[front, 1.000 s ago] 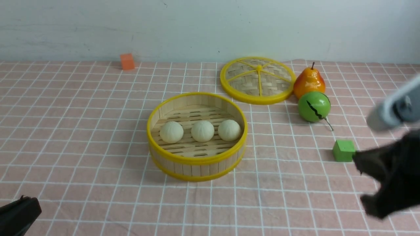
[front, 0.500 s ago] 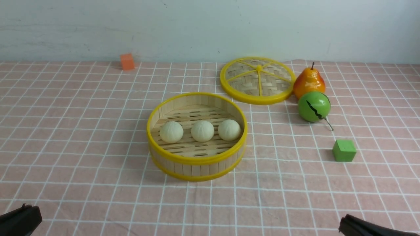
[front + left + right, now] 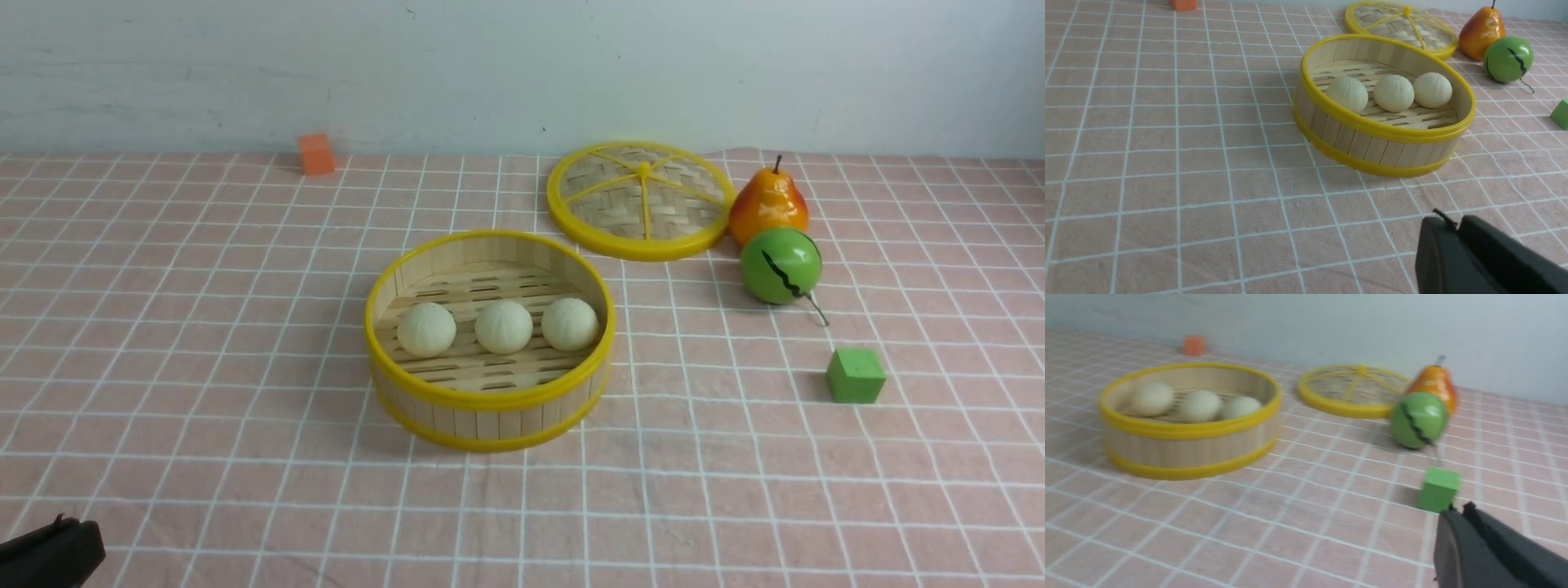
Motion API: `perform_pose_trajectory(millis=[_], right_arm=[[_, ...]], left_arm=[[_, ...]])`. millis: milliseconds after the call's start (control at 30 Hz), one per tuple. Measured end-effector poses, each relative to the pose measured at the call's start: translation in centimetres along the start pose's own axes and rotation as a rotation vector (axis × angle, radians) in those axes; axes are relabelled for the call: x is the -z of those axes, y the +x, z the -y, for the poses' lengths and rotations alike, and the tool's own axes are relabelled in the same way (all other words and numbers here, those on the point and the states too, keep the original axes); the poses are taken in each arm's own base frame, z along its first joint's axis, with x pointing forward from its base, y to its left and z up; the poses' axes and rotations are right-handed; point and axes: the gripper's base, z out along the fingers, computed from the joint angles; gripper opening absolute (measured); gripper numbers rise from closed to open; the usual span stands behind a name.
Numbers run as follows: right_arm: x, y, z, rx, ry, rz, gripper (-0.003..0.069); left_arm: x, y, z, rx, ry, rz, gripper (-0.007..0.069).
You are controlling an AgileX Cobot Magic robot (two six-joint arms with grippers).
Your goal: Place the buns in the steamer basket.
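The steamer basket (image 3: pixel 490 400), bamboo with yellow rims, stands mid-table. Three cream-white buns lie in a row on its slatted floor: left (image 3: pixel 426 329), middle (image 3: pixel 504 326), right (image 3: pixel 570 323). The left wrist view shows the same basket (image 3: pixel 1384 143) and buns (image 3: pixel 1393 93); the right wrist view shows them blurred (image 3: pixel 1200 405). My left gripper (image 3: pixel 61 535) sits at the near left corner, far from the basket, jaws together and empty (image 3: pixel 1453 223). My right gripper is out of the front view; in its wrist view it (image 3: pixel 1458 508) is shut and empty, just short of a green cube.
A flat woven lid (image 3: pixel 642 198) with yellow spokes lies behind the basket to the right. An orange pear (image 3: pixel 769 206) and a glossy green fruit (image 3: pixel 780 265) stand beside it. A green cube (image 3: pixel 855 376) sits near right, an orange cube (image 3: pixel 317 153) far left.
My right arm has pulled back from beside the green cube, down and out of the front view. The left gripper has barely moved. Basket and buns are unchanged.
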Motion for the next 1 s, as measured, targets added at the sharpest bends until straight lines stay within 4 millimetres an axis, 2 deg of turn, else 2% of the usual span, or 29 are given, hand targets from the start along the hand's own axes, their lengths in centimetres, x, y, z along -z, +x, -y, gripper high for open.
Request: perform_pose_trajectory(millis=[100,267,1000], right_arm=[[0.5,0.9,0.7,-0.039,0.11,-0.077,-0.0004],[0.7,2.2,1.0,-0.137,0.191,-0.213,-0.0003],[0.8,2.2,0.9,-0.174,0.201,-0.233,0.0019]], left_arm=[[0.0,0.0,0.0,0.0,-0.001,-0.002,0.005],[0.0,0.1,0.0,0.0,-0.001,-0.005,0.0056],[0.0,0.1,0.0,0.0,-0.002,-0.007,0.0078]])
